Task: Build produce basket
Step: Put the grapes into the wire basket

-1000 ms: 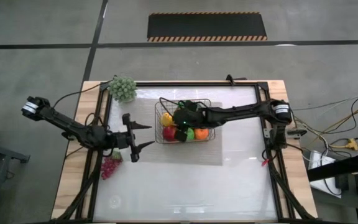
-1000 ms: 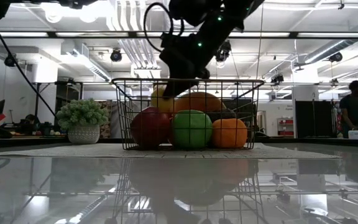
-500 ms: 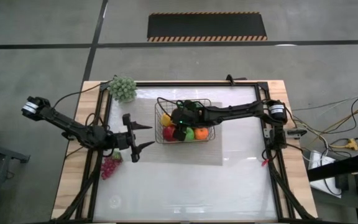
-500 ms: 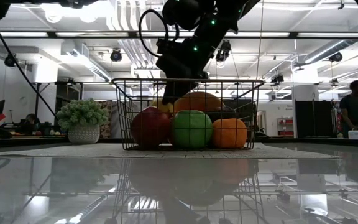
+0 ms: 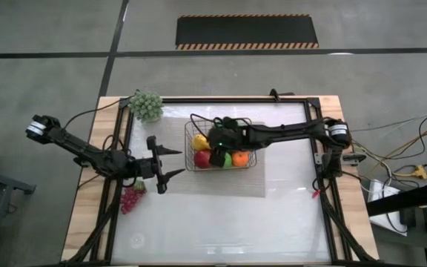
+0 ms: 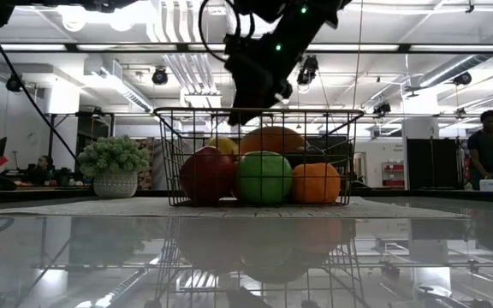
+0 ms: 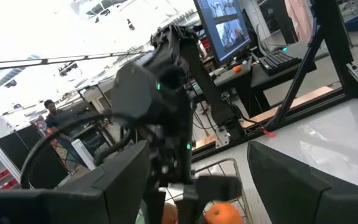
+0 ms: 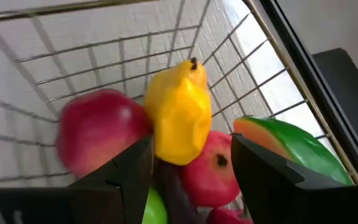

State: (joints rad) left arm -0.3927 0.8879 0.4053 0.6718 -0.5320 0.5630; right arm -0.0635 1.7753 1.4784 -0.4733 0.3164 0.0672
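Observation:
The wire-mesh basket (image 5: 251,159) (image 6: 259,112) stands mid-table on a pale mat and holds several toy fruits. In the right wrist view a yellow pear (image 8: 180,112) lies on two red apples (image 8: 98,138), with a watermelon slice (image 8: 291,152) beside them. The low view shows a red apple (image 6: 205,174), a green fruit (image 6: 264,177) and an orange (image 6: 317,182) at the front. My right gripper (image 5: 215,148) (image 6: 245,104) (image 8: 191,180) hangs open just above the basket's rim, over the pear. My left gripper (image 5: 178,162) (image 7: 199,149) waits open left of the basket. Dark-red grapes (image 5: 132,199) lie at the table's left edge.
A pale grey-green bunch (image 5: 146,105) (image 6: 114,156) in a pot stands at the far left corner. A dark frame (image 5: 221,99) runs around the table. People and desks show in the room beyond.
My right gripper dipped into the basket over the fruit, then rose until its fingers are at the rim. The yellow fruit under it sits a little lower among the others than a second ago. The left arm has kept still.

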